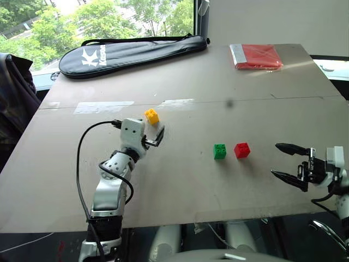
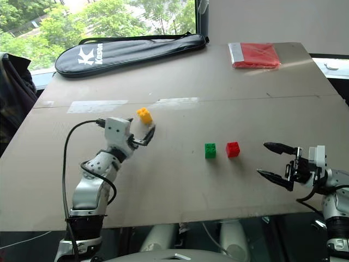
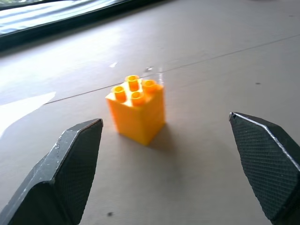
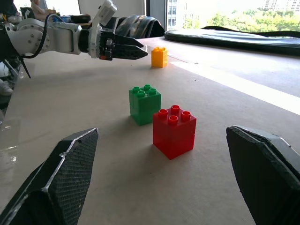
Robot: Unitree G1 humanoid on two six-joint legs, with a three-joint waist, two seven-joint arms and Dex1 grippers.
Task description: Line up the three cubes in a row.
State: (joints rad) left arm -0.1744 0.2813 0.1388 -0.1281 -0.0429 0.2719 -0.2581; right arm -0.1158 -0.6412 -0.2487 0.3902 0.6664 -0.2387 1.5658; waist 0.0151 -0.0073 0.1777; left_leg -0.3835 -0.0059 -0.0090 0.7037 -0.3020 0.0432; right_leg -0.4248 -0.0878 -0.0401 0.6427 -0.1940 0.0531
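Ideally the wide-open left end effector (image 1: 158, 136) should ease forward to straddle the yellow cube (image 1: 151, 116), which sits alone on the bench (image 1: 262, 191), far from the green cube (image 1: 220, 151) and red cube (image 1: 242, 150), then close squarely.

Table (image 1: 180, 185): bare brown board surface, with a seam line running across it and pale glare patches near that line. Black zipped racket cover (image 1: 131, 53) with white lettering lies along the far left edge. Flat red packet (image 1: 256, 56) lies at the far right corner. Green trees (image 1: 109, 16) show through the window beyond
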